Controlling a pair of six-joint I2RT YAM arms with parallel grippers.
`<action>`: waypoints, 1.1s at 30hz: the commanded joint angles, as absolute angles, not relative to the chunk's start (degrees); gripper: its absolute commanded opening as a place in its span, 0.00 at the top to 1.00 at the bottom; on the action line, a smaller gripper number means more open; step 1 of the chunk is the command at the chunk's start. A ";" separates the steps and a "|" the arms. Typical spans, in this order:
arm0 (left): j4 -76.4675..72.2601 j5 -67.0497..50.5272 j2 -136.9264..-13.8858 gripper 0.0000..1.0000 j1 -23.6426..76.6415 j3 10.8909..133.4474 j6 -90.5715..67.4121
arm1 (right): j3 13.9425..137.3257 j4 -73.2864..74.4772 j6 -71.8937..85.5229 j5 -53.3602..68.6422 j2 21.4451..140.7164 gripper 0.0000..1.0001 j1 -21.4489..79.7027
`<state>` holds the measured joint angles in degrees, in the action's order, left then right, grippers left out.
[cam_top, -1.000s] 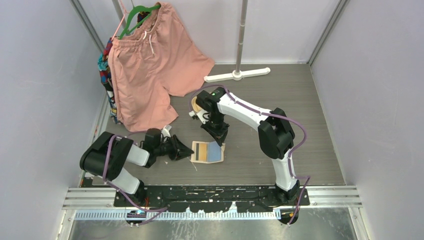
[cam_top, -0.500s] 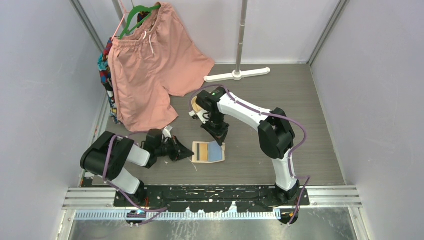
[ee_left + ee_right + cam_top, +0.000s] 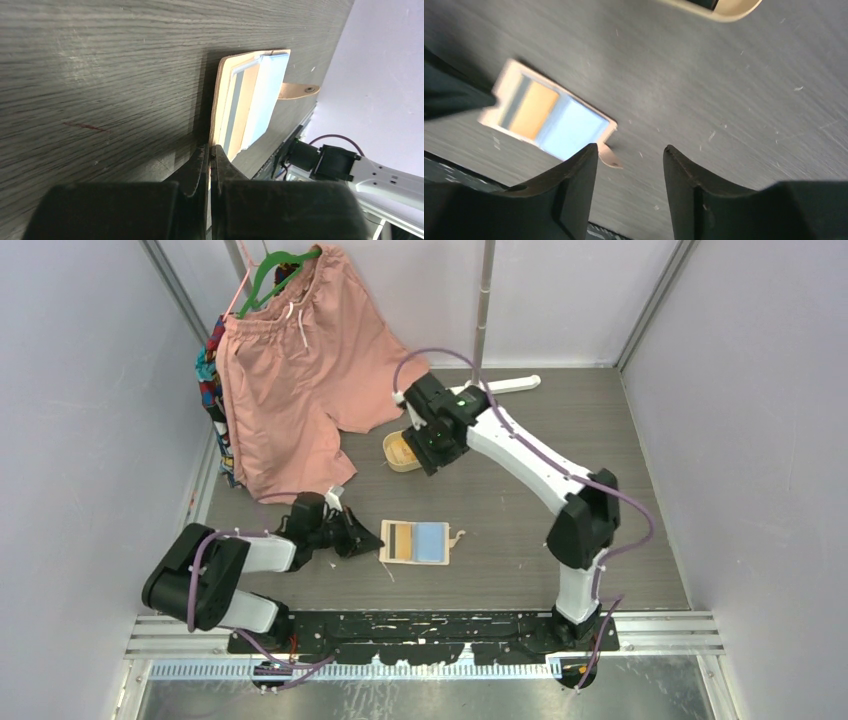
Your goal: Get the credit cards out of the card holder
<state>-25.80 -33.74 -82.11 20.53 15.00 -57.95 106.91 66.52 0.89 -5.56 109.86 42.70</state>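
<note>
Top external view shows the card holder point(image 3: 415, 542) lying open and flat, inside up, on the table point(image 3: 620, 540) just in front of the arm bases, its snap tab point(image 3: 458, 536) pointing to the robot's right. The left gripper point(image 3: 372, 538) lies low at the holder's left edge. Its wrist view shows the claw closed, tips meeting right at that edge, though whether they nip the leather or only press beside it I cannot tell. The right gripper point(image 3: 630, 149) is lifted well away, up by the tray point(image 3: 387, 452). Its claw is open with nothing between the fingers. From the right wrist the holder's inside shows a grey stripe, an orange panel point(image 3: 540, 107) and a pale blue panel point(image 3: 574, 132). The orange one looks like a card sitting in its pocket, while the blue could be either card or lining. A dark edge shows inside the tray at the top of that view, too cropped to call a card. My judgement is that opening is done and the holder is steadied, and at least one card remains to be drawn out. No card is in either claw, and none lies loose on the table.
</note>
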 commanded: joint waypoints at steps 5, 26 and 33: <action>-15.12 -28.22 -76.46 1.00 20.65 17.63 -51.64 | 81.38 24.97 30.67 10.98 86.79 0.18 41.89; -6.34 -21.97 -76.70 1.00 20.78 17.86 -45.57 | 53.34 -9.85 59.82 25.54 96.86 0.19 41.67; -3.75 -19.60 -76.24 1.00 21.01 17.24 -44.65 | 49.90 -14.09 61.78 24.93 99.43 0.19 43.11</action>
<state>-10.98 -26.33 -75.72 20.95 18.11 -48.23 51.59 -9.04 60.14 24.60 98.94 42.06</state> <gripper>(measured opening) 0.009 0.809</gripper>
